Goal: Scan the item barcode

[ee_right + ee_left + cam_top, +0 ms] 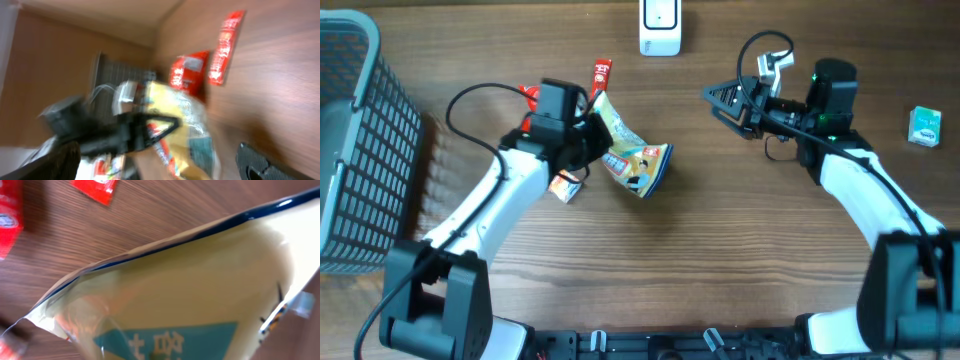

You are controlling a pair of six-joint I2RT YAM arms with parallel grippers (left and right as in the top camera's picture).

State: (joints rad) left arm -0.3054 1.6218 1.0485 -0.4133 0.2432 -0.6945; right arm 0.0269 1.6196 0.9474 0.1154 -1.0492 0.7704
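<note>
You are holding the yellow snack pouch (632, 155) just left of centre in the overhead view. It is slanting from upper left down to lower right, and whether its lower end is touching the wooden table (720, 240) is unclear. Your left gripper (588, 135) is clamping the pouch's upper left end, and the pouch is filling most of the left wrist view. Your right gripper (720, 100) is hovering right of centre near the top, well apart from the pouch, its fingers standing wide with nothing between them. A red stick packet (601, 75) is lying just above the pouch, and a red packet (528, 95) is showing upper left of the left gripper. The white scanner (660, 28) is sitting at the top centre edge. A grey basket (360, 140) is occupying the left edge, and a small green box (924, 127) is lying at the far right.
</note>
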